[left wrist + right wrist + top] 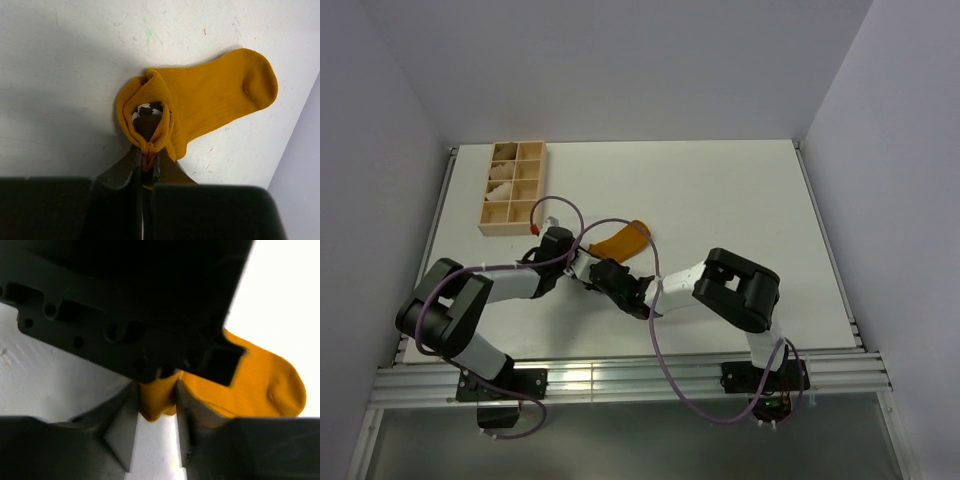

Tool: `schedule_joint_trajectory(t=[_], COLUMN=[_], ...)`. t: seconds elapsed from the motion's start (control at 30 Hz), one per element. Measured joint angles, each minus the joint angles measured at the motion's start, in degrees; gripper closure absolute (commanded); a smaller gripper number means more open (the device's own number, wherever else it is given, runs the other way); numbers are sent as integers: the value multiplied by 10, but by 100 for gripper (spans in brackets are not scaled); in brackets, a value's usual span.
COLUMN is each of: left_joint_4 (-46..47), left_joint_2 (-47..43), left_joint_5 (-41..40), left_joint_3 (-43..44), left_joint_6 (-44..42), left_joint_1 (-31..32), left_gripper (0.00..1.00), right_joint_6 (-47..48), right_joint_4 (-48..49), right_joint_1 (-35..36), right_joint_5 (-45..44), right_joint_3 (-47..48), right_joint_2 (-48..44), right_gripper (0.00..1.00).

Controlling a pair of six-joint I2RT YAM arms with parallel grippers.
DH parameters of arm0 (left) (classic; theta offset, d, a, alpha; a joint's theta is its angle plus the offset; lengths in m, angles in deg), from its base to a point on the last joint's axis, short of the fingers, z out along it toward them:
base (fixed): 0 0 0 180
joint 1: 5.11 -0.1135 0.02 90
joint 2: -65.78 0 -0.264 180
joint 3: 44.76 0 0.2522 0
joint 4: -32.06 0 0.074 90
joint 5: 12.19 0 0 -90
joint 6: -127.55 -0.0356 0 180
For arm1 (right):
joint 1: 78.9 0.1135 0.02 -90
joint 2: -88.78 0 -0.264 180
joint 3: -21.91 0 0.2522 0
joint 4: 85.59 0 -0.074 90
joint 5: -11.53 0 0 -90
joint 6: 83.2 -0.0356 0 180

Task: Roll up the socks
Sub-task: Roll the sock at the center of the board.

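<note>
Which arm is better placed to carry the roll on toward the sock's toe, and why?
Probably the left: the left hand is clamped on the rolled cuff end of the sock, with the flat toe straight ahead. The right hand only flanks a fold of it.

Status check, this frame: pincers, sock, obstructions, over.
Left pincer shut on sock, rolled end. Right pincer straddling same end, grip unclear. Toe flat. No obstruction seen.

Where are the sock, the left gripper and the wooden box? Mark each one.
sock (215,95): left wrist view, on the foot section.
left gripper (146,152): left wrist view, between its fingertips, which pinch the sock's rolled end.
wooden box (505,229): top external view, on its near wall.
</note>
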Motion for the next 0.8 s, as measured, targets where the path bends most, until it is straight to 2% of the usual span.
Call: schedule_joint_trajectory(t=[0.07, 0.1, 0.17, 0.2, 0.23, 0.3, 0.53, 0.63, 0.8], left_joint_4=[-1, -1, -3, -5, -6, -9, -15, -23, -30], left_joint_2=[0, 0, -2, -3, -6, -13, -47, -78, -130], left_joint_5=[2, 3, 3, 3, 3, 3, 8, 4, -32], left_joint_3=[0, 0, 0, 0, -2, -8, -35, -51, -84], left_joint_6=[0, 0, 0, 0, 1, 2, 9, 16, 26], left_joint_1=[-2, -4, -7, -7, -8, -10, -21, -29, -46], left_gripper=[100, 99, 93, 89, 81, 71, 35, 30, 30], right_joint_6=[2, 2, 2, 1, 0, -2, -24, -44, -82], right_joint_4=[1, 2, 2, 2, 2, 2, -16, -37, -68], right_joint_1=[0, 0, 0, 0, 0, 0, -14, -31, -63], right_joint_5=[-4, -5, -5, -5, -3, 0, 40, 81, 189], right_joint_3=[5, 7, 9, 9, 9, 9, 25, 43, 68], right_joint_2=[7, 10, 10, 10, 10, 10, 11, 11, 11], right_gripper=[73, 79, 85, 91, 93, 98, 100, 100, 100])
